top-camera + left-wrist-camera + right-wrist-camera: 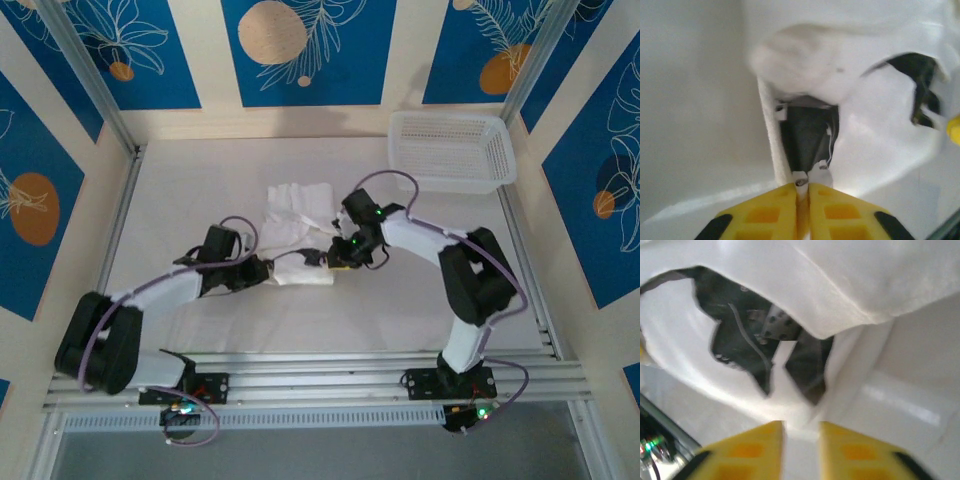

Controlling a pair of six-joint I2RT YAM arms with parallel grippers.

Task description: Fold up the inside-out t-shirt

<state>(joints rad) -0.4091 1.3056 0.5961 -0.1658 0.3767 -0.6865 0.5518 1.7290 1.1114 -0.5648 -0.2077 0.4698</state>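
1. Locate the inside-out t-shirt [300,232]. It lies bunched in a crumpled white heap near the middle of the table [190,190], between the two wrists. Its near edge is raised off the surface.

2. Check the left gripper [265,272]. It sits at the shirt's near-left edge. In the left wrist view, the yellow fingers [770,212] are pressed almost together, with only a thin slit between them. The cloth hangs over and just ahead of the tips, and a hem strip runs down to them. You cannot tell whether any cloth is caught in the slit.

3. Check the right gripper [335,258]. It sits at the shirt's near-right edge, close to the left gripper. In the right wrist view, its fingers [752,447] stand apart, with white cloth showing in the gap and draped above.

4. Note the white mesh basket [450,150]. It stands at the far right corner of the table, well apart from the shirt.
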